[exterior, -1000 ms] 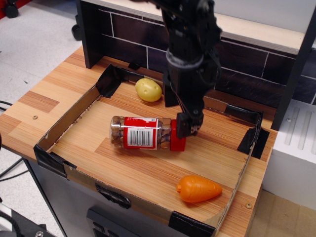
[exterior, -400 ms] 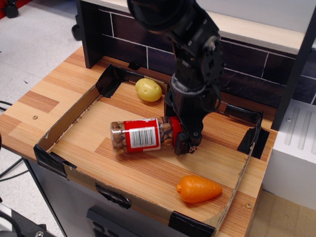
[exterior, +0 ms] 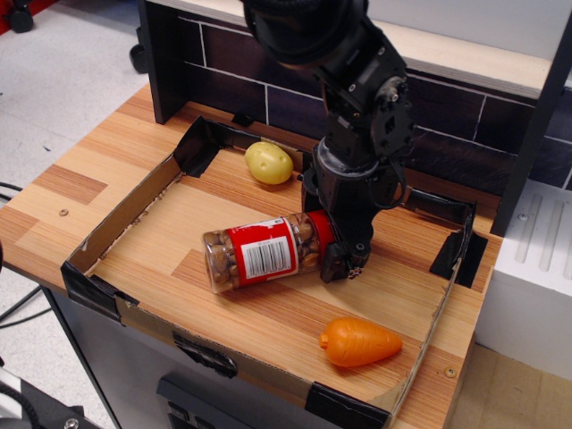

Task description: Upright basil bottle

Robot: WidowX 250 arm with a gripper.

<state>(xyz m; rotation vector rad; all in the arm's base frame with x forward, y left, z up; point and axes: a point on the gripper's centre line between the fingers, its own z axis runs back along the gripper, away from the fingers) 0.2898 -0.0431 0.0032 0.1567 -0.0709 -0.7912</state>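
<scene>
The basil bottle [exterior: 261,256] is a clear jar with a red-and-white barcode label and brownish contents. It lies flat, base at the left on the tray floor, cap end at the right. Its red cap [exterior: 322,231] is only partly hidden by the fingers. My black gripper [exterior: 332,246] comes down from above and is shut on the cap end. One fingertip [exterior: 343,262] shows just right of the cap.
A cardboard-walled wooden tray [exterior: 125,221] holds everything. A yellow potato toy [exterior: 268,163] lies at the back, near the arm. An orange carrot toy [exterior: 359,342] lies at the front right. A dark tiled back wall [exterior: 232,63] stands behind.
The gripper closed on the cap. The bottle turned while lying flat, its base sliding slightly toward the front.
</scene>
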